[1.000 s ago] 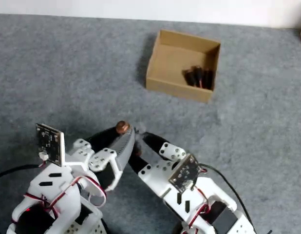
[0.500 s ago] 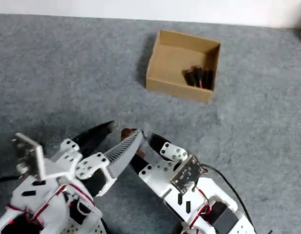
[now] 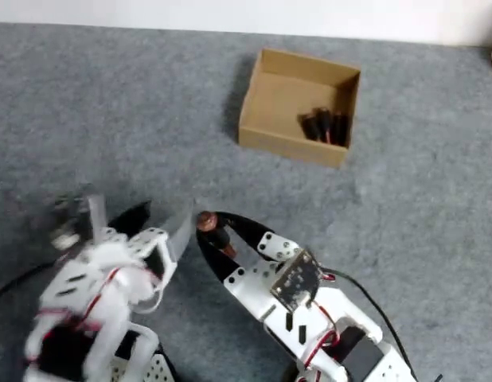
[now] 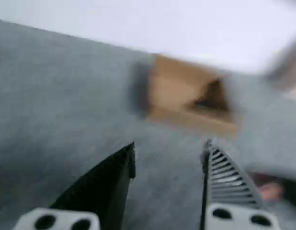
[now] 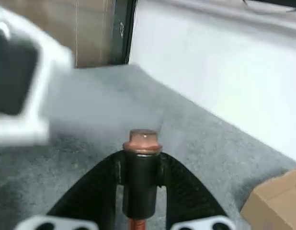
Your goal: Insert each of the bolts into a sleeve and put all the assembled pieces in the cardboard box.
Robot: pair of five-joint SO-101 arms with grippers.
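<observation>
**High view:** The right gripper (image 3: 215,230) is held well above the grey mat (image 3: 111,103), its arm stretched forward from the near edge. Its black fingers are clamped on a dark sleeve (image 3: 217,238) with a copper-headed bolt (image 3: 205,220) seated in it. The left gripper (image 3: 160,220) is just beside it, fingers apart and holding nothing. The cardboard box (image 3: 290,148) stands well apart across the mat, with dark assembled pieces (image 3: 326,126) lying in one corner.

**Left wrist view:** The left gripper (image 4: 169,149) points across the mat toward the cardboard box (image 4: 179,98). Its black and ribbed fingers are spread wide.

**Right wrist view:** The right gripper (image 5: 141,165) grips the sleeve (image 5: 138,189) upright. The bolt (image 5: 142,140) shows its head above the fingers, and a corner of the cardboard box (image 5: 277,203) lies beyond.
</observation>
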